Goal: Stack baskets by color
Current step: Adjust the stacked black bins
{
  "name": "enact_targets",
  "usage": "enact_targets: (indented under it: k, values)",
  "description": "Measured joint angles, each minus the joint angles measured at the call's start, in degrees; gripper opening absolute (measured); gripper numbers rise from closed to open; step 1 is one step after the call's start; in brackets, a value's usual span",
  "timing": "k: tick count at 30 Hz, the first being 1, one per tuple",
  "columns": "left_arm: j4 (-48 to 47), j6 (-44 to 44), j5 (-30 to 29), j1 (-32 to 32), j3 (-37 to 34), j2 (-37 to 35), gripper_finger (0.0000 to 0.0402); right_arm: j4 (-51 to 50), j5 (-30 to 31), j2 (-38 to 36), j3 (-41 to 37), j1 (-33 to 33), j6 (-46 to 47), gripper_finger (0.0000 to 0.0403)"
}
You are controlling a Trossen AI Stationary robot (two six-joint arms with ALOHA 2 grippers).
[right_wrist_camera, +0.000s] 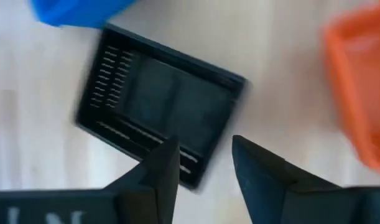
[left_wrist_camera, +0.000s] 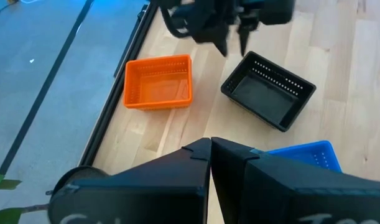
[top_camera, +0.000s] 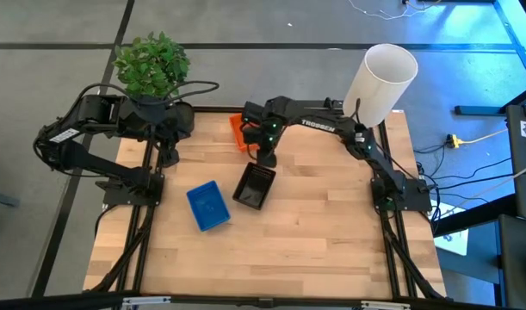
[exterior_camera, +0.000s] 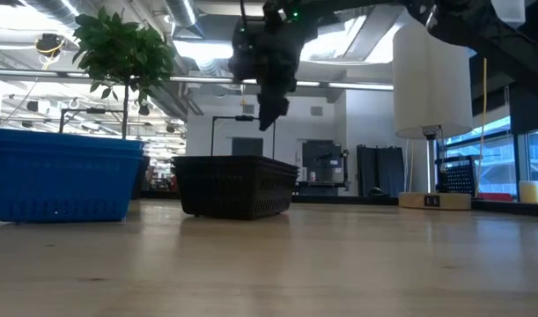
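Three baskets rest on their bottoms on the wooden table: a blue one [top_camera: 208,207], a black one [top_camera: 255,186] just to its right, and an orange one [left_wrist_camera: 158,82] at the far edge, partly under my right arm in the high view. My right gripper [right_wrist_camera: 205,158] hangs open above the black basket's [right_wrist_camera: 165,106] far end, pointing steeply down; in the low view it [exterior_camera: 269,114] is clear above the basket [exterior_camera: 236,185]. My left gripper [left_wrist_camera: 209,162] is shut and empty, held high at the table's far left.
A green plant in a black pot [top_camera: 152,73] stands at the far left corner, and a lamp with a white shade [top_camera: 381,82] at the far right. The near half of the table top [top_camera: 314,241] is bare wood.
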Motion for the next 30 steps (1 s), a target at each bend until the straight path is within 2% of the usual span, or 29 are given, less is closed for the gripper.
enact_targets:
  k: [2, 6, 13, 18, 23, 30]
  values:
    - [-0.1, 0.0, 0.0, 0.0, 0.0, 0.0, 0.0004, 2.1, -2.7, 0.0, -1.2, 1.1, -1.7, 0.014]
    - [-0.6, 0.0, 0.0, 0.0, 0.0, 0.0, 0.0004, 6.8, -3.6, 0.1, -5.5, 3.0, -3.4, 0.0104]
    - [-0.6, 0.0, 0.0, 0.0, 0.0, 0.0, 0.0004, 18.9, -2.9, 0.1, -15.1, 3.7, -8.2, 0.0008]
    - [-0.7, 0.0, 0.0, 0.0, 0.0, 0.0, 0.0004, 23.6, -1.4, 0.1, -20.8, 3.6, -8.2, 0.0003]
    - [-0.8, 0.0, 0.0, 0.0, 0.0, 0.0, 0.0004, 23.3, 2.5, 0.1, -23.9, 3.1, -8.4, 0.0002]
    - [-0.8, 0.0, 0.0, 0.0, 0.0, 0.0, 0.0004, 16.9, 11.3, 0.1, -24.5, 1.7, -9.5, 0.0001]
